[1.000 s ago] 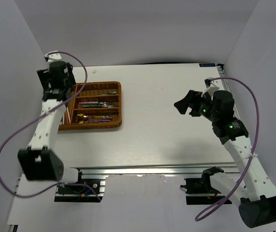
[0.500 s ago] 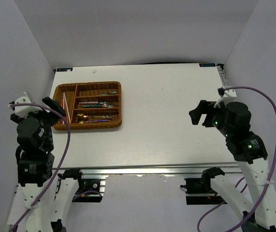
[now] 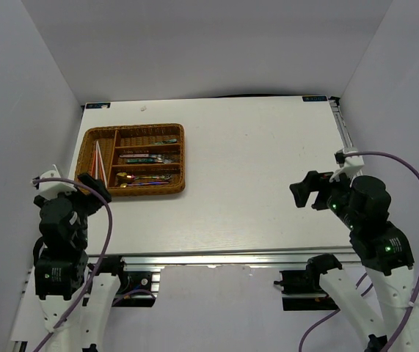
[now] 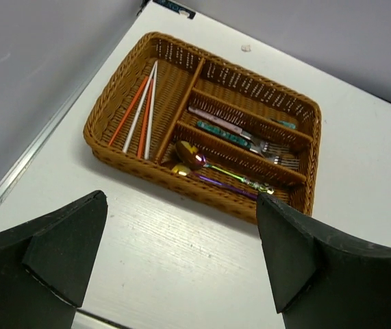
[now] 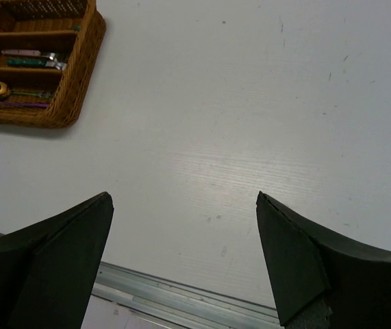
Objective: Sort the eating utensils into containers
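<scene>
Left gripper (image 3: 92, 185): fingers spread wide, nothing between them. It hangs off the near-left corner of the table (image 3: 253, 161), just short of the near-left corner of the wicker tray (image 3: 136, 194), and its wrist camera looks down into the tray.

The tray sits at the far-left of the table and all the cutlery in view is inside it.
- Crosswise section at the left end: two red-orange and two white chopsticks (image 4: 142, 99), alternating, fanned slightly and closest together at the far end.
- Nearest long section: gold-bowled spoon (image 4: 190, 155) and the iridescent spoon (image 4: 216, 181) side by side, bowls toward the crosswise divider.
- Middle long section: silver pieces (image 4: 250, 144) with a green handle and a pale one. Fork tines show at the right end.
- Far long section: one small greenish piece (image 4: 284, 124) at the right end. Can't identify it.

Centre of the table is bare white surface.

Right gripper (image 3: 306, 189): also wide, holding nothing. It sits above the right side of the table, well apart from the tray. Its wrist view catches only the tray's near-right corner at top left.
</scene>
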Controlling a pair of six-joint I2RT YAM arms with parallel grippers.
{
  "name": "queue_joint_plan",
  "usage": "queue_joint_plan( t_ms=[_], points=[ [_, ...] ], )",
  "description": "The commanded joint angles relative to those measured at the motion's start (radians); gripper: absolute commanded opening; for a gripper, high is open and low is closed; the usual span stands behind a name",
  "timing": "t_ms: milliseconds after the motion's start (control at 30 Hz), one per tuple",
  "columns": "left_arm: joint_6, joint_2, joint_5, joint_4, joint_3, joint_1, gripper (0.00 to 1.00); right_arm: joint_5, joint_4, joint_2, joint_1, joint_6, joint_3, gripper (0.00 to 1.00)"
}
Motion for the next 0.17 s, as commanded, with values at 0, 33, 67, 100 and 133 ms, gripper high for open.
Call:
queue_joint_plan(
  t_ms=[0, 33, 67, 100, 133],
  points=[
    [-0.006, -0.022, 0.014, -0.011, -0.014, 0.003, 0.98, -0.035, 0.051, 0.013, 0.004, 0.010, -0.033, 0.89],
    [-0.003, -0.024, 0.018, -0.002, -0.028, 0.003, 0.98, -0.036, 0.059, 0.014, 0.004, 0.015, -0.037, 0.89],
    [0.000, -0.031, 0.019, 0.004, -0.034, 0.003, 0.98, -0.036, 0.069, 0.017, 0.004, 0.018, -0.040, 0.89],
    [0.002, -0.033, 0.012, 0.008, -0.039, 0.003, 0.98, -0.036, 0.072, 0.020, 0.004, 0.020, -0.039, 0.89],
    [0.002, -0.033, 0.011, 0.011, -0.043, 0.003, 0.98, -0.039, 0.074, 0.026, 0.004, 0.020, -0.037, 0.90]
  ],
)
